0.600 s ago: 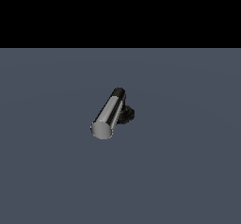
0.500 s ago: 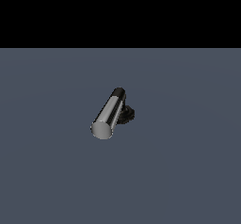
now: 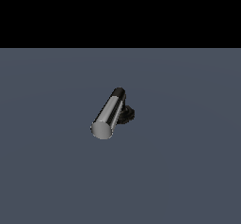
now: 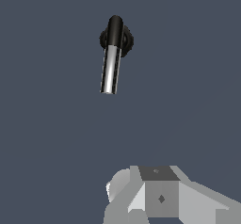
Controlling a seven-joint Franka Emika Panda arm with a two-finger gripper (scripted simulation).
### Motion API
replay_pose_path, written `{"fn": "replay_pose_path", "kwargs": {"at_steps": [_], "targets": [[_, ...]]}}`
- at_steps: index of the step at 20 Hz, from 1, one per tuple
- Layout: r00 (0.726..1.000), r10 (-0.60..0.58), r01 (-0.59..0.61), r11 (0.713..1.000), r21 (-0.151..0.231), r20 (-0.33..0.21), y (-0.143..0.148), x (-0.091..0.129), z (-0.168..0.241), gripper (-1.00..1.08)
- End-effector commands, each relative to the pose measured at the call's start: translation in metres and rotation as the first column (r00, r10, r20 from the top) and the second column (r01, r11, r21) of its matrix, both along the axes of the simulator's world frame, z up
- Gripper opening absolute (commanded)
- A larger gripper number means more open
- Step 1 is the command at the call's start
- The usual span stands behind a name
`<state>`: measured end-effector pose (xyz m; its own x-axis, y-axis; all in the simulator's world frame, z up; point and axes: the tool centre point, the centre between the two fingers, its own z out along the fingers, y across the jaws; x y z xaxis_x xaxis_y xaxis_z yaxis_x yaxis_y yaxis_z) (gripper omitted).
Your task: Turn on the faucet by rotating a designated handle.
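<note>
- White and grey, the blocky robot hand [image 4: 160,197] is the nearest thing we see in the wrist view, cut off by the picture's edge; its fingertips are out of frame, so we cannot tell whether it is open or closed, and we see nothing held in it.
- We do not see the hand at all in the exterior view.
- Flat slate-blue counter [image 3: 188,171] fills the ground in both views, and a wide stretch of it lies between the hand and the fixture, so the two are well apart.
- Farther off we find the small faucet [image 3: 126,114], standing alone near the middle of the counter in the exterior view.
- Its shiny chrome-grey cylindrical handle [image 3: 108,115] slants out from the fixture, with the flat round end [image 3: 101,129] toward the exterior view's left and nearer that camera.
- In the wrist view we see the same handle [image 4: 111,70] pointing its free end toward the hand.
- The bar's far end joins a short black elbow post [image 4: 115,29].
- Behind and beneath that sits the round black base [image 4: 127,40], resting on the counter, and partly hidden by the bar in the exterior view.
</note>
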<state>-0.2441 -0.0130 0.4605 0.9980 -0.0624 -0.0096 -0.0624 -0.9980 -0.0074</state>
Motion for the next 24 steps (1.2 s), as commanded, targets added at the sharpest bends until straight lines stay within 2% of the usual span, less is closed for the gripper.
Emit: {"fn": "replay_pose_path", "kwargs": {"at_steps": [1, 24], "targets": [[1.000, -0.007, 0.007, 1.000, 0.000, 0.000, 0.005, 0.003, -0.012, -1.00], [0.994, -0.112, 0.112, 0.994, -0.002, 0.004, 0.081, 0.054, -0.187, -1.00]]}}
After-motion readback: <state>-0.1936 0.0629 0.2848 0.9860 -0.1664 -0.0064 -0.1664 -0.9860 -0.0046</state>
